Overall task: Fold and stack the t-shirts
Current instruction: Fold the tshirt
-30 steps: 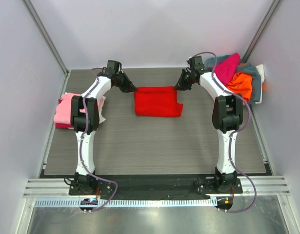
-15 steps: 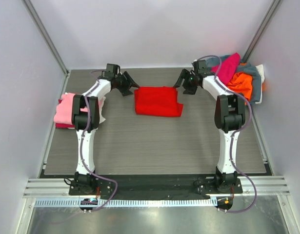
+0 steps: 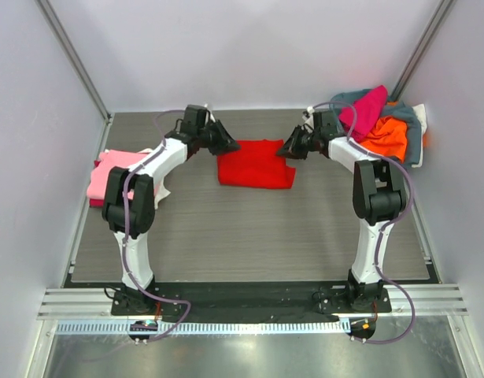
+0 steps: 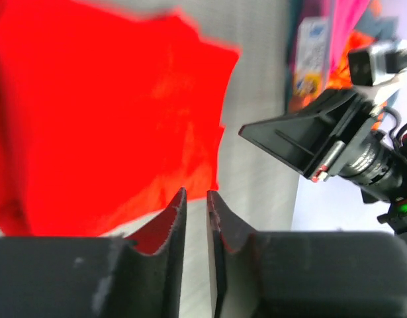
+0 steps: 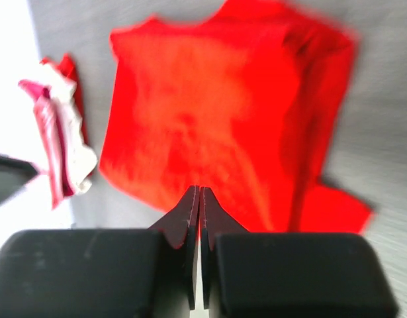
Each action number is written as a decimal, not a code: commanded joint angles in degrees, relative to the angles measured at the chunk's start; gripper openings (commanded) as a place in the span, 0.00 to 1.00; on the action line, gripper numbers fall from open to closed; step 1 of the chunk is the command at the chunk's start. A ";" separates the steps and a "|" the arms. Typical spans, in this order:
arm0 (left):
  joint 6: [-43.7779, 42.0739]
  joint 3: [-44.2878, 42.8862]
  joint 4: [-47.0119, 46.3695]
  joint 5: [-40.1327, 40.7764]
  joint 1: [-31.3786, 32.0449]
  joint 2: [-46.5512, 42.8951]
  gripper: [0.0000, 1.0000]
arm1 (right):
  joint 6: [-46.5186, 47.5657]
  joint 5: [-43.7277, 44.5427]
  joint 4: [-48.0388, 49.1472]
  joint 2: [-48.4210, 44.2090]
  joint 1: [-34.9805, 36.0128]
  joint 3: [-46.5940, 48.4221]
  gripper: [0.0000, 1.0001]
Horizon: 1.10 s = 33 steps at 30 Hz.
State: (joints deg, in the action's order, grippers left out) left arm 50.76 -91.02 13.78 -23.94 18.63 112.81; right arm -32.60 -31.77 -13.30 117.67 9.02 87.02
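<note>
A bright red t-shirt point(image 3: 255, 163) lies folded into a rectangle at the back middle of the table. My left gripper point(image 3: 228, 145) is at its back left corner. In the left wrist view the jaws point(image 4: 196, 195) stand a narrow gap apart with bare table between them and the red cloth point(image 4: 104, 112) just beyond. My right gripper point(image 3: 287, 150) is at the shirt's right edge. In the right wrist view it point(image 5: 199, 190) is shut with nothing between the tips, low over the red cloth point(image 5: 210, 112). Folded pink shirts point(image 3: 112, 175) are stacked at the left edge.
A heap of unfolded clothes lies at the back right corner: a magenta shirt point(image 3: 366, 106), an orange one point(image 3: 386, 134), white cloth and a grey-blue piece point(image 3: 413, 126). Grey walls and metal posts close in the table on three sides.
Both grippers have moved inward to the red shirt's back corners. Their jaws were shut half a second ago; the left pair now stands a narrow gap apart. The shirt itself has not moved.
</note>
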 commanded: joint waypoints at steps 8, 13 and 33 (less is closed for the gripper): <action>4.08 15.60 -10.95 -3.83 -0.70 3.47 0.10 | -2.03 -8.75 8.99 -1.04 1.53 -14.76 0.01; 5.57 26.76 -17.03 -2.61 -4.47 4.87 0.06 | -2.65 -3.31 11.46 0.02 -1.71 -21.71 0.01; 3.55 11.60 -7.72 1.79 -4.31 -2.35 0.25 | -7.72 -4.61 13.55 -2.45 -1.90 -6.88 0.07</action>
State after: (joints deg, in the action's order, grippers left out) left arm 54.63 -73.36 4.47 -22.92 14.66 107.90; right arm -36.75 -33.87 -4.29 112.75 6.48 75.79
